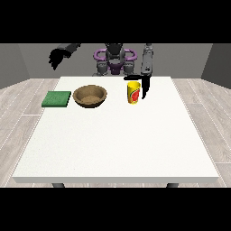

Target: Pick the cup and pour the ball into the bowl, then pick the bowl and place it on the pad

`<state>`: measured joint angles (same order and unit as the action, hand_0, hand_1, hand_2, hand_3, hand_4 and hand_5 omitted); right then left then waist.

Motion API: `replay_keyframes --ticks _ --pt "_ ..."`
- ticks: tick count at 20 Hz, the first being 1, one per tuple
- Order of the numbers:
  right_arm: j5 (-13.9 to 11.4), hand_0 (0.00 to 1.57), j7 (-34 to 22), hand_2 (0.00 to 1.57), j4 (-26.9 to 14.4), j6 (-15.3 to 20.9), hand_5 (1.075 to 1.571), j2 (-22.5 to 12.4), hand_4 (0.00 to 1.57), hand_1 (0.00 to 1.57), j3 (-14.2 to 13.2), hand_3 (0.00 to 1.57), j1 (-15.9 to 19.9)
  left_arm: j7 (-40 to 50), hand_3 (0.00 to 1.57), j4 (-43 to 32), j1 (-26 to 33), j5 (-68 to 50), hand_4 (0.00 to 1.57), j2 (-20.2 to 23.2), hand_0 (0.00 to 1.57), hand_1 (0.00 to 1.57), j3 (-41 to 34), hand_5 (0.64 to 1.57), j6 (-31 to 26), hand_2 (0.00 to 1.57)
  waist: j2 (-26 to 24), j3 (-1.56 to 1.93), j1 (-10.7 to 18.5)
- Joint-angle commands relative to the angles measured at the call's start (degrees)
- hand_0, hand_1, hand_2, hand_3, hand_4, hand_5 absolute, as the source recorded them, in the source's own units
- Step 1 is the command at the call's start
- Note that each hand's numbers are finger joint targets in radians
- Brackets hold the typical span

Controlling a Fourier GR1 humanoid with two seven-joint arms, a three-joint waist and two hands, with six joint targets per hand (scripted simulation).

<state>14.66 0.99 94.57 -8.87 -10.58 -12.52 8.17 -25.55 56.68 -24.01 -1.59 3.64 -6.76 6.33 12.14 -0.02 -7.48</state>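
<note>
— Your hand at the view's right [144, 85] hangs just beside the yellow cup [133, 92], thumb stretched out above the rim and fingers pointing down along its side at the view's right. It's spread wide and holds nothing, as far as I can tell.

— And the other one?

— Your hand at the view's left [57, 57] is raised well off the table [117, 144]; I can't tell how its fingers lie.

— So how do I take the cup?

— Close around its middle, keep it upright, and lift straight up. The ball isn't visible, so treat it as inside. The brown bowl [90, 96] stands near the cup; the green pad [57, 99] lies just left of the bowl in the view.
</note>
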Motion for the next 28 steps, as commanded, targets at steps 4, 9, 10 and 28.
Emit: replay_keyframes --ticks 4,9,10,28 --pt "1.2 0.0 2.6 0.0 -4.6 -2.3 1.564 -1.9 0.67 0.0 -2.3 0.0 1.6 -6.5 0.0 -11.1 -4.8 0.6 0.36 -0.4 0.0 0.0 -2.0 1.464 2.1 0.0 0.6 0.01 -0.5" --pt "6.4 0.0 -3.0 0.0 1.5 -5.4 1.568 -5.7 0.65 0.0 -3.9 0.12 2.9 -12.6 1.57 -16.3 -5.3 3.3 1.31 1.3 1.15 1.15 -4.4 1.475 9.4 1.57 4.3 -0.03 -6.6" --pt "6.0 0.0 -3.7 0.0 1.9 -3.6 1.569 -5.8 0.65 0.0 -4.3 0.14 4.9 -15.1 1.57 -17.8 -4.6 4.5 1.34 1.4 1.23 1.23 -3.4 1.481 9.1 1.57 5.3 -0.04 -5.0" --pt "9.1 0.0 -5.9 0.0 -14.5 -9.3 1.562 -10.6 0.64 0.0 -8.2 0.17 3.8 13.9 1.57 -25.6 -17.4 36.2 1.45 5.4 1.36 1.36 17.3 1.533 33.9 1.57 -10.3 0.57 -3.2"
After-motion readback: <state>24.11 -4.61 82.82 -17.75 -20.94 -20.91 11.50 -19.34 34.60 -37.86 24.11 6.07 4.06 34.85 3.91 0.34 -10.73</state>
